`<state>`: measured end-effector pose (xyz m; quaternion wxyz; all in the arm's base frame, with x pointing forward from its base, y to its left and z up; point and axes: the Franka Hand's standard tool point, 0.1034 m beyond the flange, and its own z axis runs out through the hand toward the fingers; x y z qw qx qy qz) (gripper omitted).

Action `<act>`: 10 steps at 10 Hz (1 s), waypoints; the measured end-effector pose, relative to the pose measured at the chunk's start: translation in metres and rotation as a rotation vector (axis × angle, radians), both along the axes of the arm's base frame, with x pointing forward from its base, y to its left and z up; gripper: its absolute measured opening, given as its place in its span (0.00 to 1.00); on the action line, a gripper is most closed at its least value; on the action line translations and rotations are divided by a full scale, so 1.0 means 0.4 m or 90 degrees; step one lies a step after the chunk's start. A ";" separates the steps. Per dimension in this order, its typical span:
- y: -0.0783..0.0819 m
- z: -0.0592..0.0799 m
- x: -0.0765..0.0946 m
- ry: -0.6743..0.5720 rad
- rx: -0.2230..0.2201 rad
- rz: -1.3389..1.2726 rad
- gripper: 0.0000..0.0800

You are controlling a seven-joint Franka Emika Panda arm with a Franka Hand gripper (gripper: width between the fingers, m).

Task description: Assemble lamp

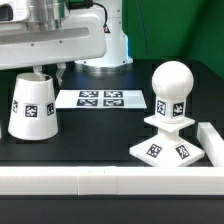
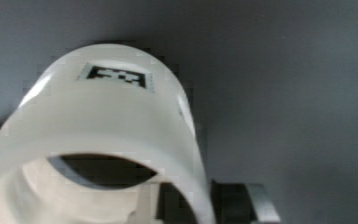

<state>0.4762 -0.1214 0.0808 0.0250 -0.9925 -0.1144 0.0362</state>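
Note:
The white tapered lamp shade (image 1: 32, 105) stands on the black table at the exterior view's left, narrow end up, with a tag on its side. My gripper (image 1: 48, 72) is down at its top rim. In the wrist view the shade (image 2: 114, 110) fills much of the frame, and one dark finger (image 2: 247, 200) lies against the outside of its wall by the opening. The other finger is inside the opening. The gripper looks shut on the rim wall. The round-headed bulb (image 1: 172, 88) stands upright in the square stepped base (image 1: 168, 150) at the exterior view's right.
The marker board (image 1: 100, 99) lies flat on the table between the shade and the bulb. A white rail (image 1: 100, 182) runs along the front edge, with another rail piece (image 1: 214, 140) at the right. The robot's white base (image 1: 105, 45) stands at the back.

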 end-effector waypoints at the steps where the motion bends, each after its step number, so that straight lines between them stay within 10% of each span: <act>1: 0.001 0.000 0.000 0.000 0.000 0.000 0.06; 3: 0.062 0.026 0.009 0.018 0.009 -0.034 0.06; 10: 0.344 0.380 0.249 0.076 0.051 -0.162 0.06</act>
